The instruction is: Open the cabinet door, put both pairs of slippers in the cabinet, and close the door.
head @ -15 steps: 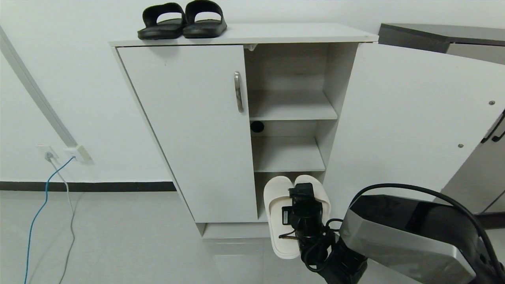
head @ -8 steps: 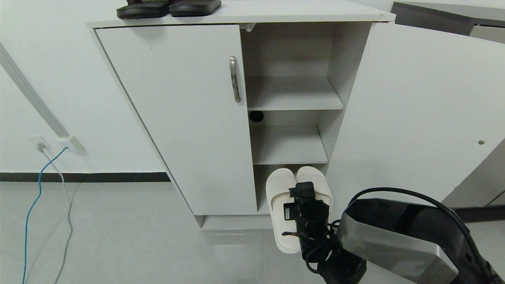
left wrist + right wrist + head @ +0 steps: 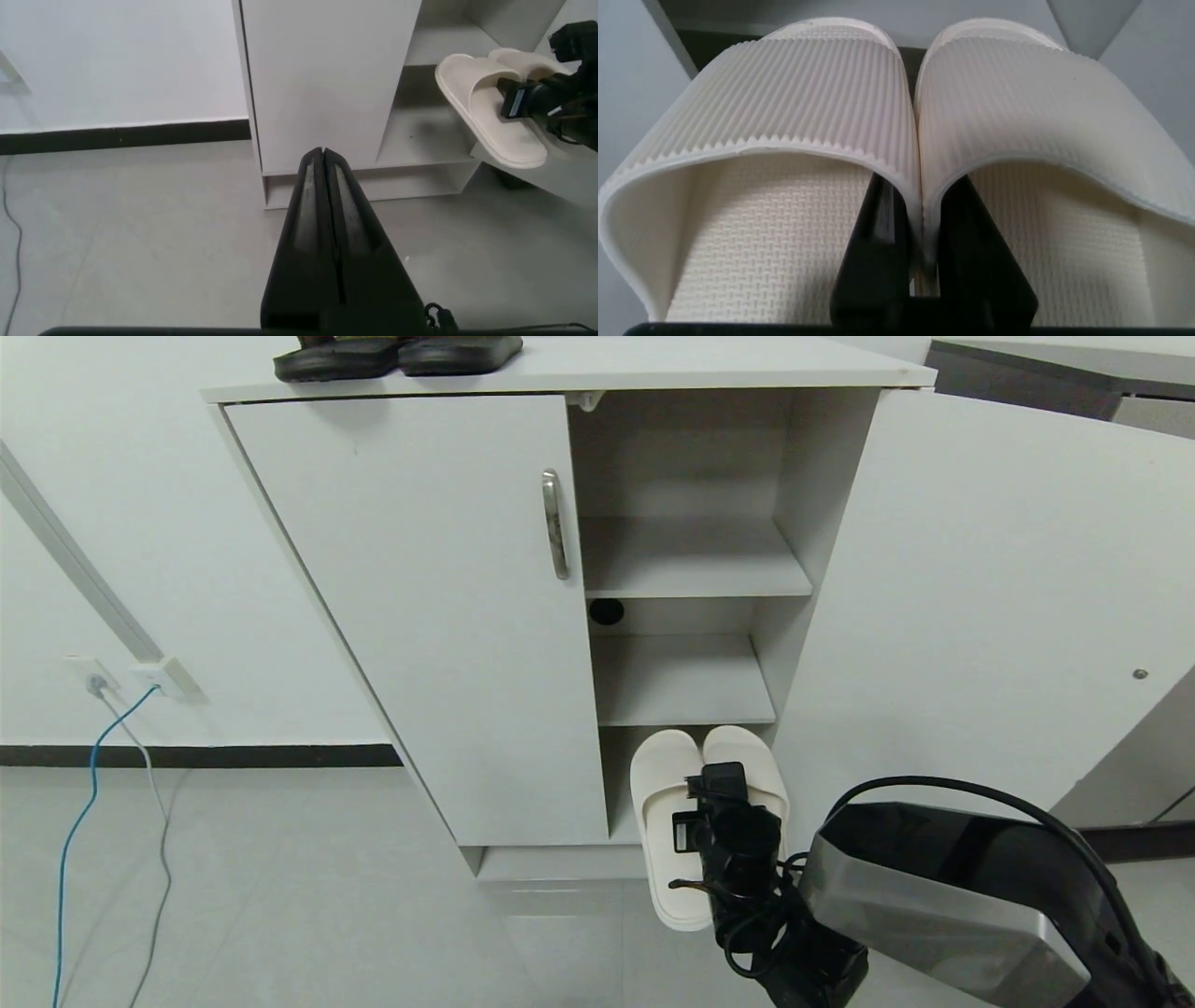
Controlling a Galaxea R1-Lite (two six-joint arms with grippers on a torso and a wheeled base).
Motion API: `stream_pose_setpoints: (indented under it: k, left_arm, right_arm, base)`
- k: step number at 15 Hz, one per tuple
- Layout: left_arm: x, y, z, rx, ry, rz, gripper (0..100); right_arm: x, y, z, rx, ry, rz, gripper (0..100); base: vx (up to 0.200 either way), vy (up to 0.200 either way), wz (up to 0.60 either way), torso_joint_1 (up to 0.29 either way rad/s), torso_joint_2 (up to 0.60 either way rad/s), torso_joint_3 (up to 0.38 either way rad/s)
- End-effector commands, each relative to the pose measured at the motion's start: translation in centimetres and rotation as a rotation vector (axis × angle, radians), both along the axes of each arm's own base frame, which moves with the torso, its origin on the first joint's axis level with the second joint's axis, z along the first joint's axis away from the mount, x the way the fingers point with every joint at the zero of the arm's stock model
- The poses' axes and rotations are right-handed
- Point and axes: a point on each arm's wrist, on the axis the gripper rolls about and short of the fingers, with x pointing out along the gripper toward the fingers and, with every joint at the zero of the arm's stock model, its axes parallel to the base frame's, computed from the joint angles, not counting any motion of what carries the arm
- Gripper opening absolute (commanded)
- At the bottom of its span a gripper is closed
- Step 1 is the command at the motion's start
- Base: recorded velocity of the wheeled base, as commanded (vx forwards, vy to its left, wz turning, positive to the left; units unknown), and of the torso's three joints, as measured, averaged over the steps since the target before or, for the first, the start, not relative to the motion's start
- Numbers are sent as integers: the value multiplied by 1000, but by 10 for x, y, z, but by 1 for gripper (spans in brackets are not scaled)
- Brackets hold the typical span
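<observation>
1. Most of what looked like movement over the last second was the head camera shifting. The whole cabinet [image 3: 420,616] slid up and sideways in the view, but it hadn't gone anywhere.
2. The real change was small. The right gripper [image 3: 711,782] crept forward a touch with the white slippers [image 3: 658,775]. Their toes ended up right at the mouth of the bottom compartment [image 3: 618,784], straight ahead of the gripper and just under the middle shelf [image 3: 681,686].
3. The grip looked solid. The gripper was pinched on the two inner strap edges where they met, with its fingers [image 3: 878,252] tucked inside the slippers, so the pair hung as one.
4. The left gripper [image 3: 322,159] was closed on nothing, low over the floor, with the cabinet base ahead of it.
5. The open door [image 3: 980,597] stood wide to the right of the right gripper, so we reckoned the way in was free.
6. The black slippers [image 3: 392,355] sat on the cabinet top, high above that gripper and off to its left.
7. Our read: door step done and the first pair nearly in. That pair needed a bit more push and a release, then the black pair, then closing up.
</observation>
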Motion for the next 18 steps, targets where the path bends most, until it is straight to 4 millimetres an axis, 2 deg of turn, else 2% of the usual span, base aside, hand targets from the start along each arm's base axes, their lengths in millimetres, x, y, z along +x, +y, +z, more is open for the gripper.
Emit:
stream_pose_setpoints:
  k: [1, 4, 9, 12, 14, 18]
  left_arm:
    - [0, 0, 0, 0, 2, 0, 0]
    - [0, 0, 0, 0, 2, 0, 0]
    - [0, 0, 0, -1, 0, 2, 0]
    - [0, 0, 0, 0, 2, 6, 0]
    - [0, 0, 0, 0, 0, 6, 0]
    - [0, 0, 0, 0, 2, 6, 0]
  right_arm:
    - [1, -1, 6, 9, -10, -4, 0]
    - [1, -3, 15, 19, -23, -7, 0]
    - [2, -4, 13, 17, -19, -9, 0]
    - [9, -3, 15, 6, -8, -1, 0]
    - [12, -4, 21, 6, -11, 93, 0]
    - [40, 3, 35, 56, 62, 67, 0]
  base:
    - [200, 0, 0, -12, 2, -2]
    - [200, 0, 0, 12, 4, 2]
    - [200, 0, 0, 1, 5, 2]
    - [0, 0, 0, 0, 0, 0]
    - [0, 0, 0, 0, 0, 0]
    - [0, 0, 0, 0, 0, 0]
